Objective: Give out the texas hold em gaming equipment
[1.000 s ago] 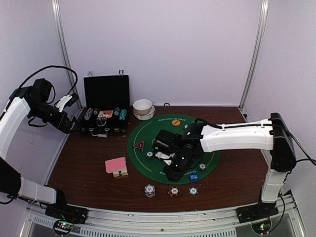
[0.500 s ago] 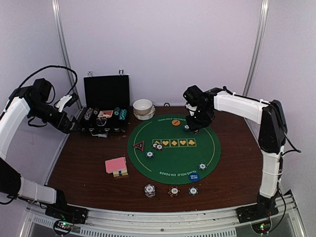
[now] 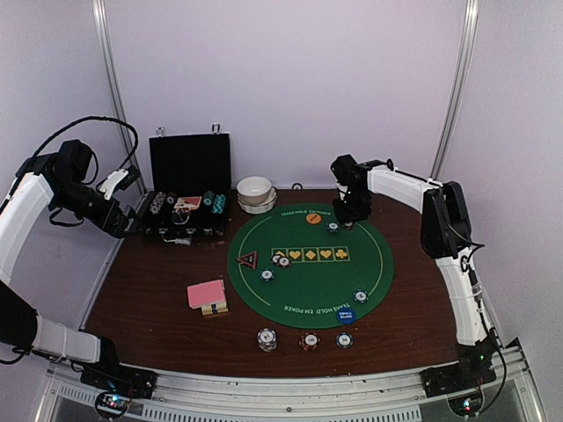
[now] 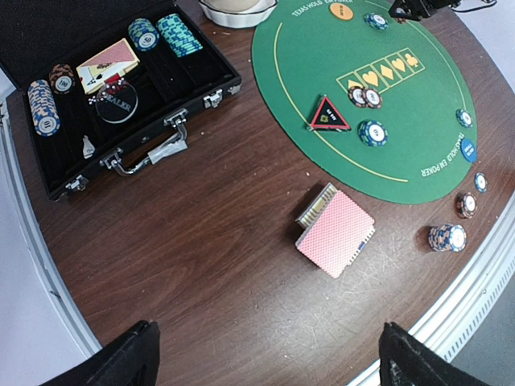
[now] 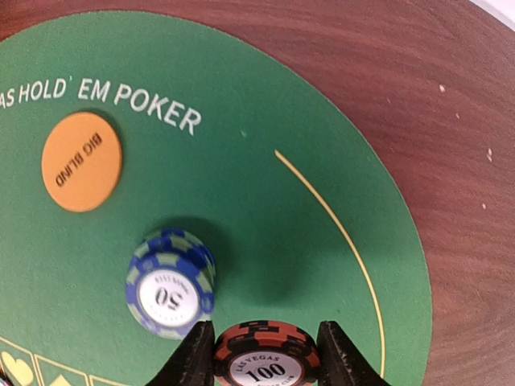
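Observation:
My right gripper (image 5: 265,355) is shut on a red-and-black poker chip stack (image 5: 266,366) marked 100, low over the far side of the green poker mat (image 3: 308,281). Just left of it stands a blue 50 chip stack (image 5: 170,283), and beyond that lies the orange disc (image 5: 81,162). In the top view my right gripper (image 3: 346,215) hangs by the orange disc (image 3: 313,218). The red triangle (image 3: 247,260) and the blue disc (image 3: 346,316) lie on the mat. The pink-backed playing cards (image 4: 335,233) rest on the table. My left gripper (image 4: 269,362) is open, high over the table's left part.
An open black case (image 3: 186,215) with chips and cards stands at the back left. Stacked white bowls (image 3: 256,193) sit beside it. Three chip stacks (image 3: 309,340) line the front edge. More chips (image 4: 364,97) lie near the mat's middle.
My right arm has swung from the mat's middle to its far side, beside the orange disc. The left arm has stayed still.

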